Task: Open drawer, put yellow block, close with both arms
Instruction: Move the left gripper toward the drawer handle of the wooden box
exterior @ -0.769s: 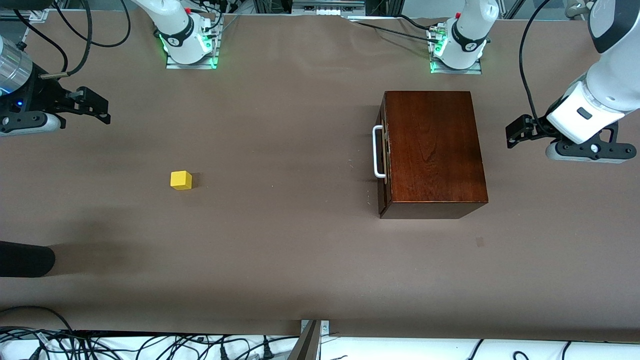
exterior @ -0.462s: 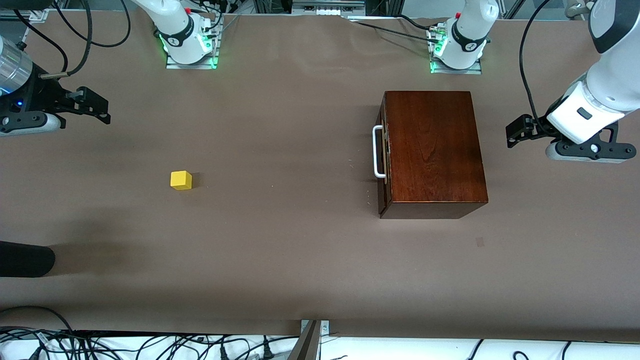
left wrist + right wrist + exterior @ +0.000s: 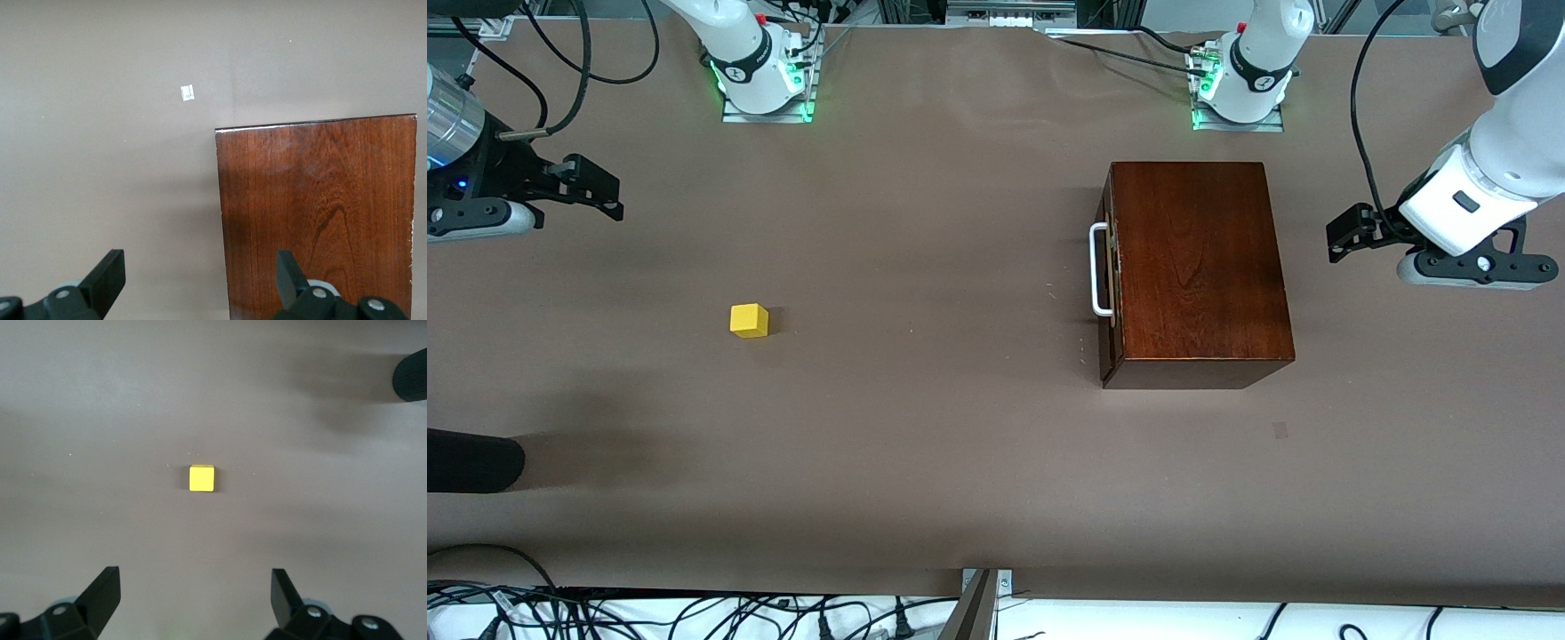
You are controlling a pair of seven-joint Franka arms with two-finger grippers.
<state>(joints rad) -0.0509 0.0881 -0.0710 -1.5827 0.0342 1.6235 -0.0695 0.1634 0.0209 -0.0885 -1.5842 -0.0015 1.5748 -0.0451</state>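
The yellow block [image 3: 749, 320] lies on the brown table toward the right arm's end; it also shows in the right wrist view as the yellow block [image 3: 201, 479]. The dark mahogany box [image 3: 1196, 271] stands toward the left arm's end with its drawer pushed in; the white bar handle [image 3: 1099, 270] faces the block. My right gripper [image 3: 609, 197] hovers open and empty at the table's end, apart from the block. My left gripper [image 3: 1343, 238] hangs open and empty beside the box's back, one fingertip over the box top [image 3: 320, 213].
A black rounded object [image 3: 471, 460] pokes in at the right arm's end, nearer the front camera than the block. A small pale square mark [image 3: 1280, 430] lies on the table near the box. The arm bases [image 3: 763, 71] stand along the table's back edge.
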